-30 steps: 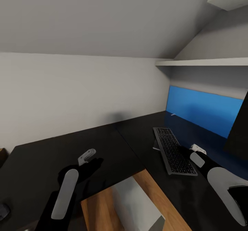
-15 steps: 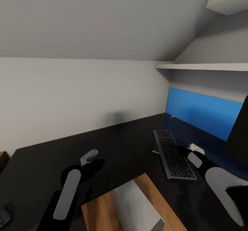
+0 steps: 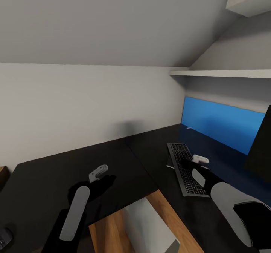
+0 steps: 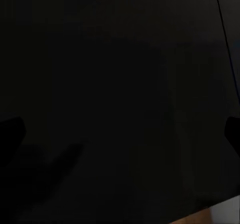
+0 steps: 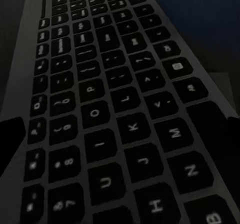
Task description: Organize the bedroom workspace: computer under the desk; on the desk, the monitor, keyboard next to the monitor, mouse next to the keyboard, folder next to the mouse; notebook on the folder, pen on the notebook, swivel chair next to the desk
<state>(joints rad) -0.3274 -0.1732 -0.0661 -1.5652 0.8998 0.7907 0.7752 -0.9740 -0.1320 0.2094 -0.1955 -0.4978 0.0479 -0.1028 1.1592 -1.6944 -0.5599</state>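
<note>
Keyboard (image 3: pixel 186 169) flat on the black table (image 3: pixel 113 162), long axis running away from the robot, just beside the dark monitor (image 3: pixel 260 143) whose edge cuts in at the far right. Right pincer (image 3: pixel 199 158) hovering directly above the keyboard's middle rows, arm (image 3: pixel 229 200) reaching in from the near right side of the keyboard. Right wrist view close over the keys (image 5: pixel 120 108), letters readable, dark fingertips (image 5: pixel 10 144) at the frame edges well apart, so jaws spread with nothing between them. Left pincer (image 3: pixel 98 171) over bare table well to the left of the keyboard; left wrist view nearly all dark tabletop (image 4: pixel 120 83), dark fingertip shapes (image 4: pixel 10 134) at opposite edges, so jaws seemingly apart and empty. Small dark mouse (image 3: pixel 3 238) on the table far left of the keyboard, at the picture's edge. Blue panel (image 3: pixel 222 123) standing behind the keyboard against the wall, white shelf (image 3: pixel 222 72) above it. Wooden floor (image 3: pixel 113 226) and a grey box-like object (image 3: pixel 150 223) below the table's near edge, in front of the keyboard.
</note>
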